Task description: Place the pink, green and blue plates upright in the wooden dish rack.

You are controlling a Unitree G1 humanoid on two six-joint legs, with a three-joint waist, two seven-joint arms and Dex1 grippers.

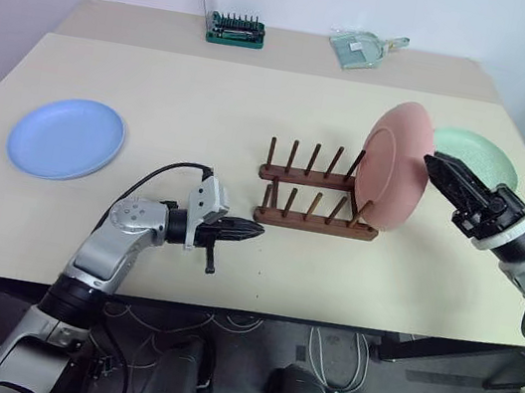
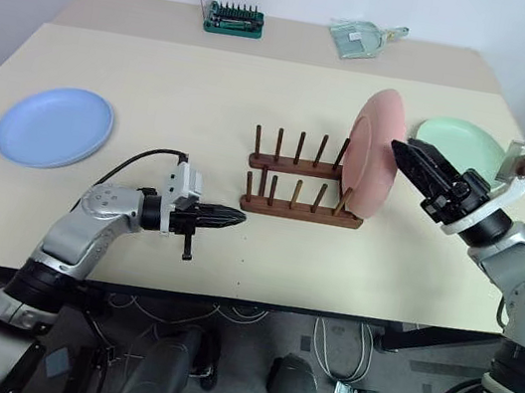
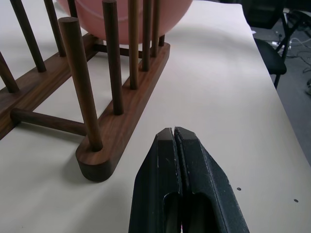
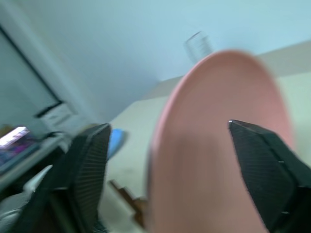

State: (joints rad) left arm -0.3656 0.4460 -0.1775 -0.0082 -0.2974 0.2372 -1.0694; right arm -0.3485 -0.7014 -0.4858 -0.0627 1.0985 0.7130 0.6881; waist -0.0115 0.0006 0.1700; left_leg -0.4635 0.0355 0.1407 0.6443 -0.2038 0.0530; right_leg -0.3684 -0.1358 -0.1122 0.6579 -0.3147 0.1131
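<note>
The pink plate (image 1: 396, 163) stands on edge in the right end of the wooden dish rack (image 1: 311, 205), leaning slightly. My right gripper (image 1: 431, 166) is just to the right of it, open; the right wrist view shows its fingers (image 4: 87, 165) spread wide, with the pink plate (image 4: 214, 145) between and beyond them and not pinched. The green plate (image 1: 477, 152) lies flat behind that arm. The blue plate (image 1: 66, 136) lies flat at the far left. My left gripper (image 1: 254, 233) is shut and empty, pointing at the left end of the rack's front rail (image 3: 121, 126).
A green screwdriver-bit holder (image 1: 236, 30) and a clear scoop (image 1: 363, 49) sit at the back of the table (image 1: 189, 93). The rack's other peg slots hold nothing. The table's front edge runs just below my left arm.
</note>
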